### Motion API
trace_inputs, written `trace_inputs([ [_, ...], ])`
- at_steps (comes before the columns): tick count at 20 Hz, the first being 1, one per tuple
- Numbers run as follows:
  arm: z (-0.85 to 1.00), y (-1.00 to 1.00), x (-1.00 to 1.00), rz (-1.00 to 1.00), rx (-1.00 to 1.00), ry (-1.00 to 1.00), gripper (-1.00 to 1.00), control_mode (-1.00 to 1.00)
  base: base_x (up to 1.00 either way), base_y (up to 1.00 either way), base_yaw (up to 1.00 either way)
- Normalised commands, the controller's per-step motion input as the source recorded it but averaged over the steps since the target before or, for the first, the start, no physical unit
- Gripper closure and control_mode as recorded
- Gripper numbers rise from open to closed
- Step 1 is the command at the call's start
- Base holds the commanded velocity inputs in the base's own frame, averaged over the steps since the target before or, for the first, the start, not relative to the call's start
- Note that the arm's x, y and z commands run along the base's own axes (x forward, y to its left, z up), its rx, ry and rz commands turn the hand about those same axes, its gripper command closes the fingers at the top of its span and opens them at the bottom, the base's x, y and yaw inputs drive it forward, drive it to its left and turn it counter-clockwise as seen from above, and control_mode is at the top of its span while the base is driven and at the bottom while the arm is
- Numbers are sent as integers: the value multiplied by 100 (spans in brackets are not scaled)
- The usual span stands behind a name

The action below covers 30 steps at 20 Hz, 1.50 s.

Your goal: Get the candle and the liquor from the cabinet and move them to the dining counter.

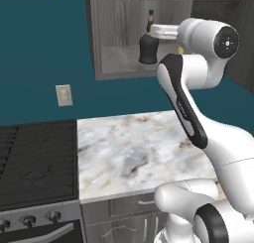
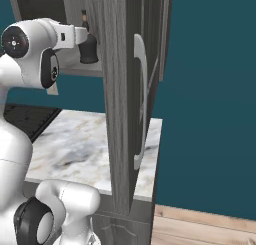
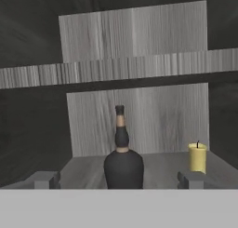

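The liquor (image 3: 123, 163), a squat black bottle with a black top and a tan band round the neck, stands upright on the lower shelf of the open cabinet (image 1: 114, 19). It also appears as the liquor (image 1: 148, 47) and the liquor (image 2: 88, 48) from the base. My gripper (image 3: 117, 180) is open, with its fingertips (image 3: 44, 179) wide apart on either side of the bottle's body and touching nothing. The hand reaches level into the cabinet, gripper (image 1: 151, 32) at the bottle's neck height. The pale-yellow candle (image 3: 197, 158) stands to the bottle's right on the same shelf. The dining counter is out of view.
The cabinet door (image 2: 120, 89) stands swung open on the right with its silver bar handle (image 2: 140, 104). An upper shelf (image 3: 116, 71) spans above the bottle. Below are a small marble worktop (image 1: 129, 152), a black stove (image 1: 34, 157) to its left, and a wall outlet (image 1: 64, 95).
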Motion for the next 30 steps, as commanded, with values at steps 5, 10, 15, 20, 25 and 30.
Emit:
trace_inputs([
  [5,0,0,28,0,0,0,-100,-100,0,0,0],
  [10,0,0,25,0,0,0,-100,-100,0,0,0],
  [15,0,0,21,0,0,0,-100,-100,0,0,0],
  [20,-2,0,15,0,0,0,-100,-100,0,0,0],
  [25,-6,0,18,0,0,0,-100,-100,0,0,0],
  [30,-10,0,21,0,0,0,-100,-100,0,0,0],
])
